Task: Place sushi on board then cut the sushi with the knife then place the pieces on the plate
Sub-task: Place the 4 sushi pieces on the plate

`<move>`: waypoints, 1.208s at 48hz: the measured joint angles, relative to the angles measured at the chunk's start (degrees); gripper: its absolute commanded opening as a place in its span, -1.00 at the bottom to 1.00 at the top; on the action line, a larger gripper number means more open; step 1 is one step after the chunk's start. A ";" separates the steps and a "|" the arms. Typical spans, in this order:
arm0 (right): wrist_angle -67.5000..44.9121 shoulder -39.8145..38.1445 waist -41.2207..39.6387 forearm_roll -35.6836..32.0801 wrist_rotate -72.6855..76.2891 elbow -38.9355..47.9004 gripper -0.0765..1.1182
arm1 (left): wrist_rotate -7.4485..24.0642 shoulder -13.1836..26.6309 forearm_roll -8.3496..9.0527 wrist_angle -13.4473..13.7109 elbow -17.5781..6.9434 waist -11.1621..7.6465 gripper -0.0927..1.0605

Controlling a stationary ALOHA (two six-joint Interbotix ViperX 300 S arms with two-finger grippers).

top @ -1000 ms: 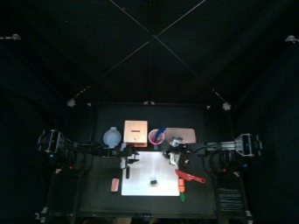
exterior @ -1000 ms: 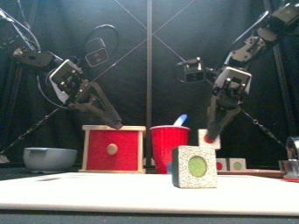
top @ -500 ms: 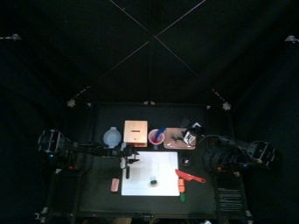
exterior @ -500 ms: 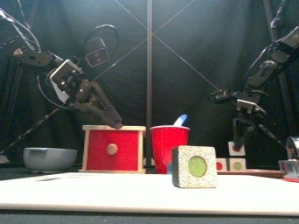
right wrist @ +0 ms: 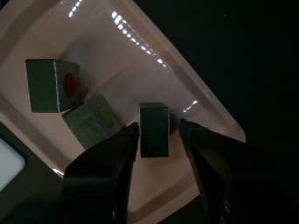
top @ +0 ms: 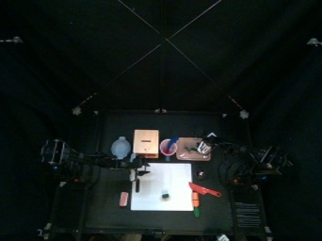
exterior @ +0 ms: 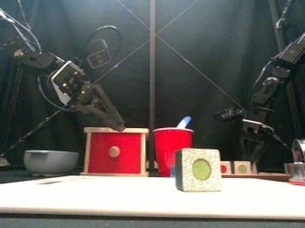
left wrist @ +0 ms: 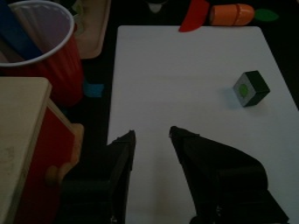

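L gripper [left wrist: 152, 133]: jaws part open, nothing btwn them, hovering over the far-left part of white board [left wrist: 187, 79], in front of wooden box [exterior: 117, 151] w/ red drawer front. One sushi piece [exterior: 198, 169] stands upright on board, green face to front, well apart from L gripper. R gripper [right wrist: 158, 128]: open around a dark green block [right wrist: 155, 142], released on pink tray [right wrist: 176, 70] at back right of table. Two more blocks [right wrist: 49, 74] lie on tray, touching each other. Red cup [exterior: 174, 151] w/ blue knife [left wrist: 14, 35] sits btwn box and tray. Red knife [top: 205, 189] lies at board's right edge, orange toy [left wrist: 233, 11] just beside it. Blue-grey bowl [exterior: 50, 160] left of box.
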 measured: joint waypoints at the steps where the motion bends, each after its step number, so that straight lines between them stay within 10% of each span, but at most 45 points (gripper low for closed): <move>1: 0.09 0.00 0.00 0.00 0.00 0.00 0.47 | 0.00 -0.09 0.09 0.09 0.00 -0.09 0.50; 11: 4.48 -4.57 4.75 0.97 0.18 -1.32 0.47 | 0.00 0.00 0.00 0.00 0.00 -0.09 0.50; 35: -4.31 -1.05 47.20 7.29 0.09 -10.90 0.47 | 0.00 -0.18 0.00 0.00 0.00 -0.18 0.50; 58: -8.96 14.24 54.58 8.96 -0.18 -19.51 0.47 | -0.09 -0.18 0.00 0.09 0.09 -0.18 0.50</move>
